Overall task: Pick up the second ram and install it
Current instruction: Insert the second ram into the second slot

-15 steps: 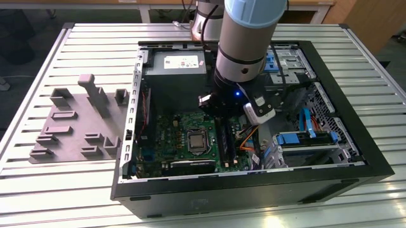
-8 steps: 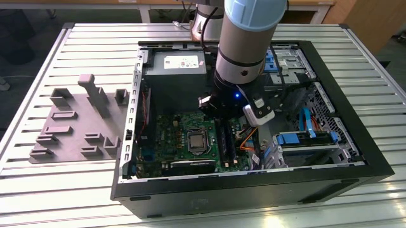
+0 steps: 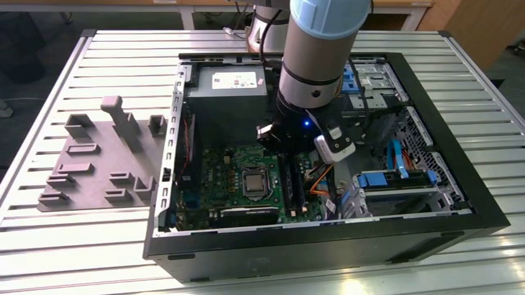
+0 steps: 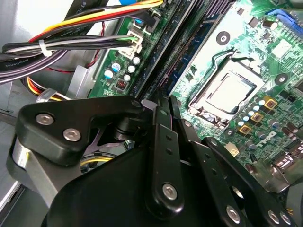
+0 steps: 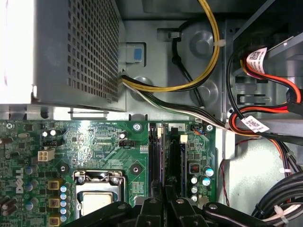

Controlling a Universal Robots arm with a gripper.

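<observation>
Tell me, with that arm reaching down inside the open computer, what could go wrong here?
The gripper sits right over the memory slots, where a memory stick stands. If the stick is slightly tilted or off its slot, pushing could bend it or strain the green board.

A bundle of coloured wires runs close beside the slots; the arm could snag them.

The processor socket lies nearby, so a sideways slip might knock it.

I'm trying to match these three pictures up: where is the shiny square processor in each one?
Exterior view: the processor sits mid green board, on the exterior view's left of the slots.
Second wrist view: the processor is the silver square in its metal frame.
First wrist view: the processor lies across the slots from the red cables.
Shared landmark: the long black memory slots alongside it.
</observation>
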